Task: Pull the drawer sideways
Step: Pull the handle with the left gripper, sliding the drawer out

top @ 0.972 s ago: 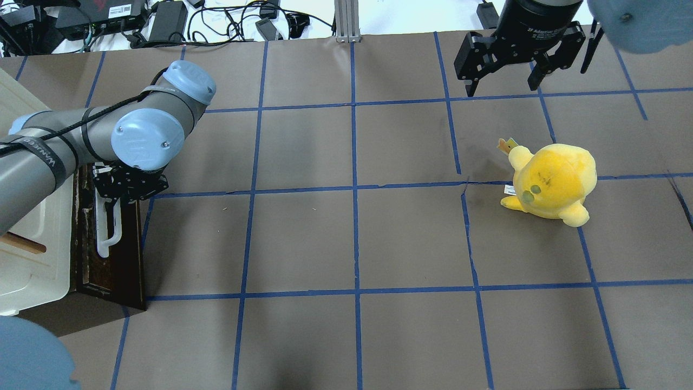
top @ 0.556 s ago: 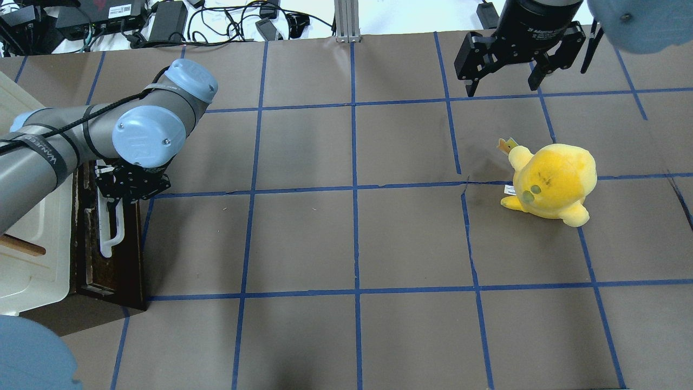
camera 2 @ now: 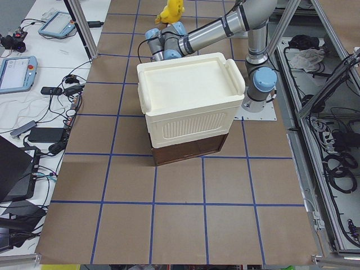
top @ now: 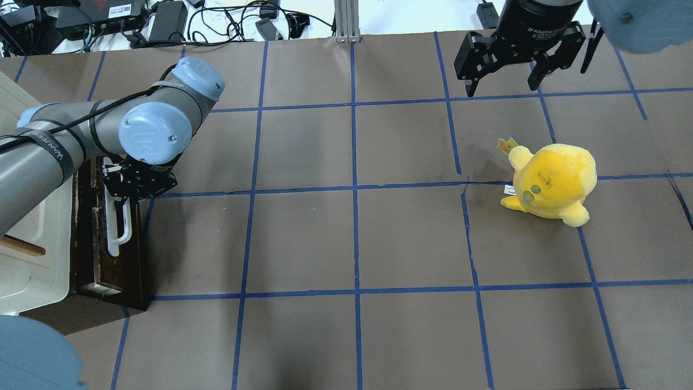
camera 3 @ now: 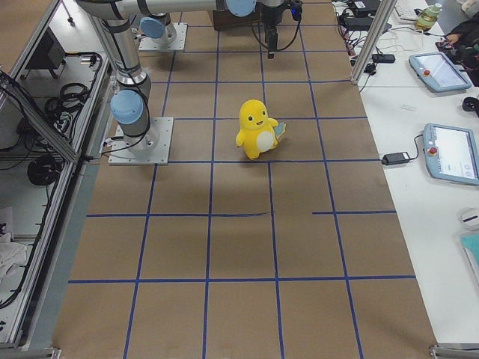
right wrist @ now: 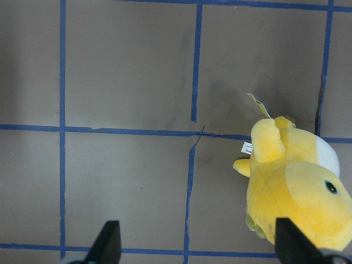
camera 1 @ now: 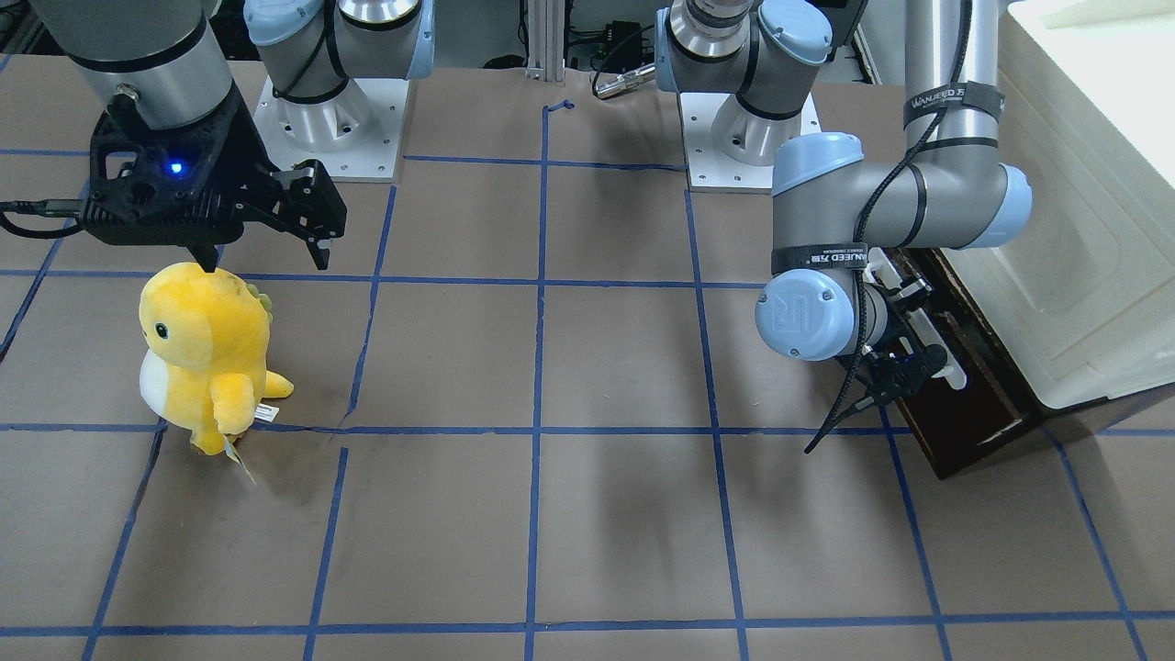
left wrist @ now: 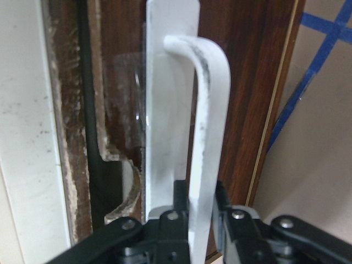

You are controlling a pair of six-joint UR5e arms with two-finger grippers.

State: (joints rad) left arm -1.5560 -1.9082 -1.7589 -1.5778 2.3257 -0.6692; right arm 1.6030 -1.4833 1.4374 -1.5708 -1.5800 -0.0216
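At the counter's left edge we saw the drawer, its dark front beside the cream cabinet. The left gripper was clamped on its white handle, with "WANJEED" on the arm strap. Rightward stood a yellow plush. Beyond it the right gripper, marked "2F Adaptive", hung spread and held nothing.

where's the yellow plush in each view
Front-facing: yellow plush middle left.
Overhead: yellow plush middle right.
Exterior left: yellow plush top edge, far end.
Exterior right: yellow plush upper centre.
Left wrist: not in it.
Right wrist: yellow plush lower right.
Shared landmark: kinked tape crossing beside it.
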